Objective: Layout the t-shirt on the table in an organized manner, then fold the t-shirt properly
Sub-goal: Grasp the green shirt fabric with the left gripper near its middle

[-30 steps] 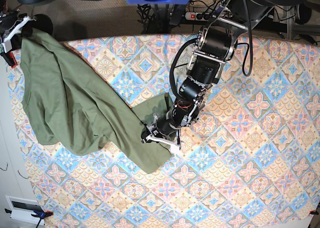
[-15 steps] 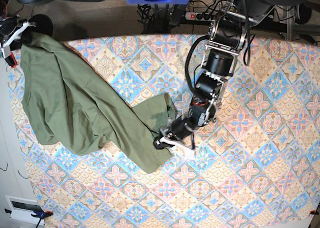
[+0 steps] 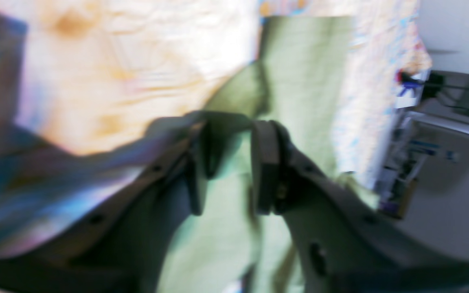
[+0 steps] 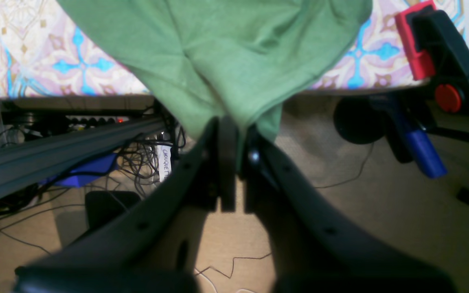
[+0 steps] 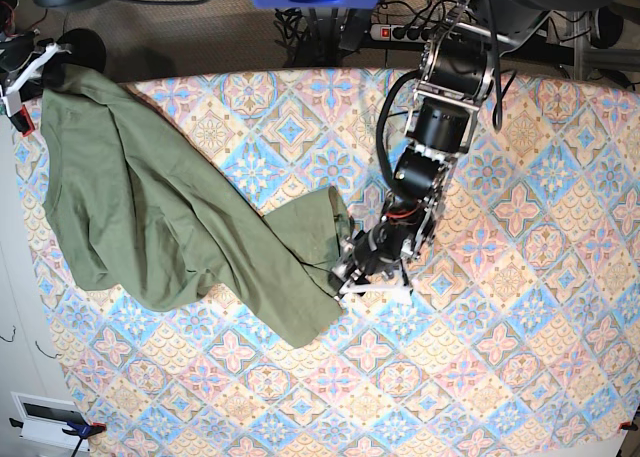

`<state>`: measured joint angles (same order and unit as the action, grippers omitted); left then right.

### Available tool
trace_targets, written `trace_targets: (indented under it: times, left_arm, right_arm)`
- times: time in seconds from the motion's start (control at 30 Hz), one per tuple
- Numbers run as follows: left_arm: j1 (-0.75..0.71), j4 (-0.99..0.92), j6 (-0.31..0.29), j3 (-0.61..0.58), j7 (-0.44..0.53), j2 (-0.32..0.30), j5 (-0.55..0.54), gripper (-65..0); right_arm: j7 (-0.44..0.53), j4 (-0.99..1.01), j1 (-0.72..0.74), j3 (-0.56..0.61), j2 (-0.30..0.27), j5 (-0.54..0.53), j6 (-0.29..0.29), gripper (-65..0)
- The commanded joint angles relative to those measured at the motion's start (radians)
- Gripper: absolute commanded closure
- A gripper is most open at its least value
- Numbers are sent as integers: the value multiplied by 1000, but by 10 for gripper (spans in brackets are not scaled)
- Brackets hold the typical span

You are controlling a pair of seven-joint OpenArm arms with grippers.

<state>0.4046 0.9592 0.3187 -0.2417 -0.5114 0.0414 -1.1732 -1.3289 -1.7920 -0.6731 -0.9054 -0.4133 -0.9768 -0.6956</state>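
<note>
Patterned cloth covers the worktop (image 5: pixel 520 307), and the t-shirt (image 5: pixel 170 227) lies rumpled across its right half, stretching from the middle to the near right corner. Near the middle, the left tool (image 5: pixel 372 281) sits at the shirt's edge with its jaws parted and the fabric below them. At the near corner the right tool (image 4: pixel 234 162) is clamped tight on a bunched fold.

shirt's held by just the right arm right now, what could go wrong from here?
1. The left tool stands open over the t-shirt cloth, holding none of it. That end lies loose on the table and may bunch up.
2. The right tool is shut on a corner held past the table edge. Pulling further could drag the shirt off.
3. The middle lies twisted and wrinkled, so folding now would likely trap creases.
</note>
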Motion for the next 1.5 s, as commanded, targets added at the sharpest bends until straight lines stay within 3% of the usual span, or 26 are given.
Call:
trace_targets:
  times: [0.0,0.23,0.43,0.73,0.87,1.0,1.23,1.47]
  left_arm:
    - [57,16,-13,0,24,24,-9,-212]
    - [178,-128,-2,0,78,116,-11,-248]
    - [210,-227,0,-6,107,116,-15,-248]
    - [142,-234,0,-8,106,116,-18,-256]
    - [122,-237,1,-6,106,116,-18,-256]
    - [126,-263,44,-2,107,116,-18,-257]
    - [141,-265,44,-6,106,116,-18,-252]
    - [138,-237,44,-123,-3,116,-64,-247]
  right_arm:
    - [13,-13,-6,-13,-20,-14,-3,-7]
    - [13,-13,-6,-13,-20,-14,-3,-7]
    - [13,-13,-6,-13,-20,-14,-3,-7]
    - [12,-13,-6,-13,-20,-14,-3,-7]
    - [-39,-15,16,-13,-20,-14,-3,-7]
    - [-65,-15,43,-13,-20,-14,-3,-7]
    - [-67,-15,43,-13,-19,-14,-3,-7]
    - [-67,-15,49,-13,-19,-14,-3,-7]
